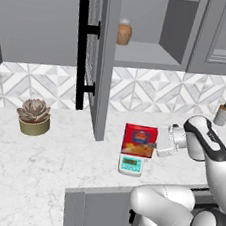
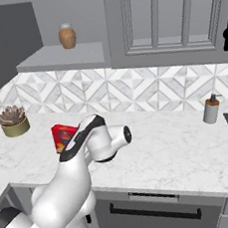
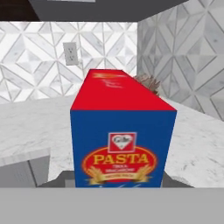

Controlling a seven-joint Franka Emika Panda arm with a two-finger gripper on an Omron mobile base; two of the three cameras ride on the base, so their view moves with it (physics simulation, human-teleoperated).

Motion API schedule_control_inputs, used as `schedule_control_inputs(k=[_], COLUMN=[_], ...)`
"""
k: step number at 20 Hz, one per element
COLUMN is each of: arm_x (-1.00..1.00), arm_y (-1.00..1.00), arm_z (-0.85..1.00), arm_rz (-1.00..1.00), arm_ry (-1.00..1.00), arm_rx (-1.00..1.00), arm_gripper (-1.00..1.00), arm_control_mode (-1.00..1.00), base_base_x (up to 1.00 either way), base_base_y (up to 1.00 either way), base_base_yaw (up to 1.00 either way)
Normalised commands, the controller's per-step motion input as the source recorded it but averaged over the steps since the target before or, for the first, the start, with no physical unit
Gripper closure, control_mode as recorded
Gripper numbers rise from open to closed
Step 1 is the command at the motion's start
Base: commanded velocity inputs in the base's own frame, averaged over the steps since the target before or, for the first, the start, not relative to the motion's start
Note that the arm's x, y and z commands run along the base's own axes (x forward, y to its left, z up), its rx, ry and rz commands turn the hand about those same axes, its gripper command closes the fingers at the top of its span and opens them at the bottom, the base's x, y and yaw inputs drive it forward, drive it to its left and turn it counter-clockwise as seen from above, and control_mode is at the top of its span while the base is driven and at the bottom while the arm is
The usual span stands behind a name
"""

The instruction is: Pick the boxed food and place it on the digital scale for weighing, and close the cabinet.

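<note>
- Gripper [image 1: 156, 147] of mine sits centre-right in left base view, clamped on the boxed food [image 1: 139, 140]; jaws closed against the box's right side.
- Boxed food: red box w/ blue oval logo, upright, just right of centre in left base view, its bottom right on top of the digital scale [image 1: 131, 164]. In right base view only a red corner [image 2: 62, 135] peeks out at left-centre behind my arm. Hand view has the box [image 3: 122, 131] large at centre, blue end w/ "PASTA" label facing cam, red top running away.
- Digital scale: teal display panel facing front, right below the box on the counter [image 1: 37, 165]; can't tell if the plate is fully covered.
- Cabinet door [image 1: 99, 58] stands open, upper centre-left of left base view, black bar handle [image 1: 81, 55] on its left face.
- Brown jar [image 1: 124, 32] on the cabinet shelf, upper centre; same jar upper left in right base view [image 2: 67, 36].
- Succulent pot [image 1: 33, 117] on counter at left, well apart from the scale.
- Soap dispenser [image 1: 222, 114] at right by the backsplash.
</note>
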Motion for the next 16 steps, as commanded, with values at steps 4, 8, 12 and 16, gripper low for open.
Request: schedule_control_inputs(k=[4, 8, 12, 16], arm_x=[0.38, 0.43, 0.26, 0.02], arm_y=[0.00, 0.00, -0.16, -0.05], arm_z=[-0.06, -0.07, -0.04, -0.16], arm_rz=[0.00, 0.00, 0.00, 0.00], arm_ry=[-0.01, 0.00, 0.00, 0.00], arm_rx=[0.00, 0.00, 0.00, 0.00], arm_gripper=[1.00, 1.00, 1.00, 1.00], arm_control_mode=[-1.00, -1.00, -1.00, -1.00], base_base_x=[0.00, 0.00, 0.00, 0.00], base_base_y=[0.00, 0.00, 0.00, 0.00], base_base_yaw=[0.00, 0.00, 0.00, 0.00])
